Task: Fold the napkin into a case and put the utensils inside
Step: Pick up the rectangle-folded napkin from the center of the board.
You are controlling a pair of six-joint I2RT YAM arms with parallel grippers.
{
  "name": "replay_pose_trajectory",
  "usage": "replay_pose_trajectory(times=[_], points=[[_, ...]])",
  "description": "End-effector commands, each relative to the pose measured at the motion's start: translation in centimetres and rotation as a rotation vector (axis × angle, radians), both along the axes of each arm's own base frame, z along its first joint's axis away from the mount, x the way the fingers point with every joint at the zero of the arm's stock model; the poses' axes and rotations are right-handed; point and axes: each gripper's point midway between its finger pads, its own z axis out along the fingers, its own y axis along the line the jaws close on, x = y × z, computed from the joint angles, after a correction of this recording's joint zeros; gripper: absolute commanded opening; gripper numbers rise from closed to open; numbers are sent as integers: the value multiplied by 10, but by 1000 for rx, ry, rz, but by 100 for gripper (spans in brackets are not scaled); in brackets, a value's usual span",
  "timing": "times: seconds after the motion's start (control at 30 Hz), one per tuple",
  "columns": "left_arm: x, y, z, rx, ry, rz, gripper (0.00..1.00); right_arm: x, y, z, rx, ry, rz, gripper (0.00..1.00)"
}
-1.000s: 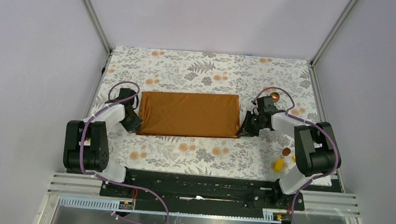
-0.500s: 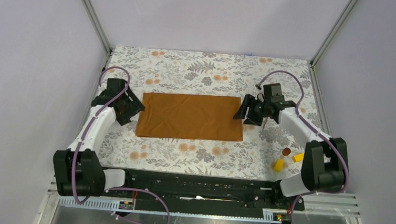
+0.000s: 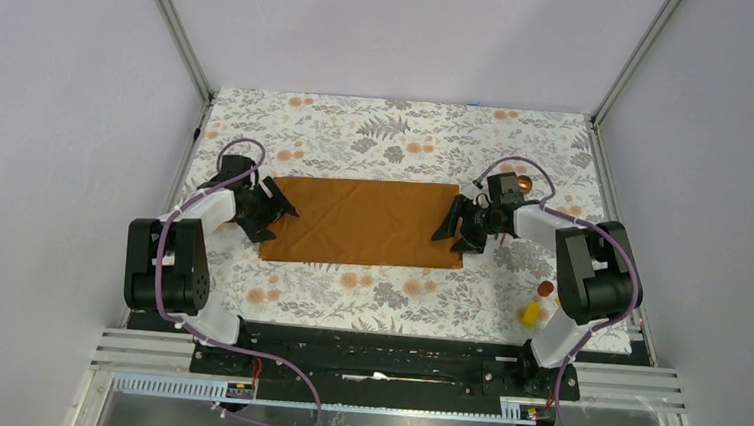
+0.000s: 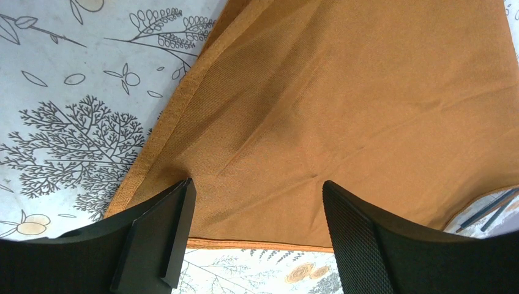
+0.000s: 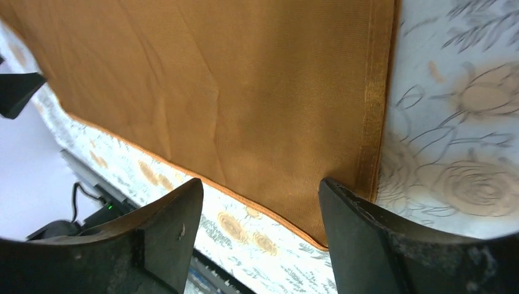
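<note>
Orange-brown napkin, one folded rectangle, lies flat with its long axis running from the left gripper to the right gripper, a short end beneath each. Both claws stand spread, pinching nothing. Only the left wrist view shows two dark utensil handles past its right finger; only the overhead shows one copper bowl behind the right gripper

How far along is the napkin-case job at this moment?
Done: the napkin lies flat and looks folded into a rectangle. In hand: nothing is gripped; the left gripper and right gripper stand open over its short ends. Left: probably folding it narrower, then slipping in the utensils, which lie outside the cloth.
</note>
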Motion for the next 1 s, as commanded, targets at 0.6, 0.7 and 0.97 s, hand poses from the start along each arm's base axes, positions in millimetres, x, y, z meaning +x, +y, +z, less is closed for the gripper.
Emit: replay_pose_trajectory(times=[0.6,0.7,0.97], points=[[165,27,-3,-91,-224,91,93,186,8,3,1,-226,-73,87],[166,39,-2,-18,-230,87,93,191,-7,-8,-55,-227,-72,87],[174,33,55,-33,-307,26,95,188,4,44,-22,-280,-32,88]])
